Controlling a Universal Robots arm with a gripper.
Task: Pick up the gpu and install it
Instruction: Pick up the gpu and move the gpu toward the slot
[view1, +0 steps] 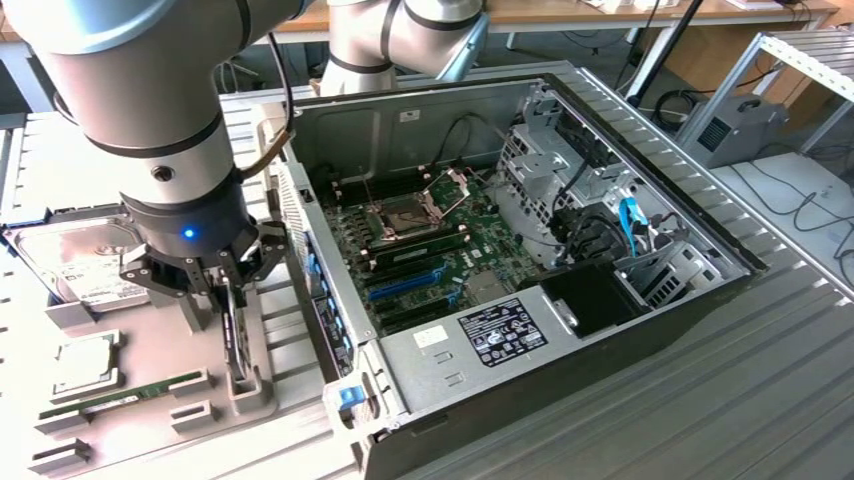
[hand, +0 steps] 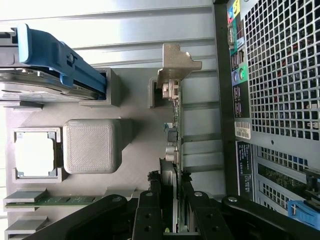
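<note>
Grey tray (view1: 160, 350) beside the open case (view1: 654, 160) — gpu (view1: 238, 335) stands on edge in its slot.
Gripper (view1: 227, 300) sits directly above, clamped across the card's faces — its long axis runs alongside the case wall.

Exterior view high, oblique; wrist view close overhead; shared: tray (view1: 154, 350) (hand: 135, 150).

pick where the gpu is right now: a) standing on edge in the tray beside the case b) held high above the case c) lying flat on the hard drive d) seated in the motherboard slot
a: the gpu stands on edge in its holder on the tray, beside the case, with the gripper down over it.
</note>
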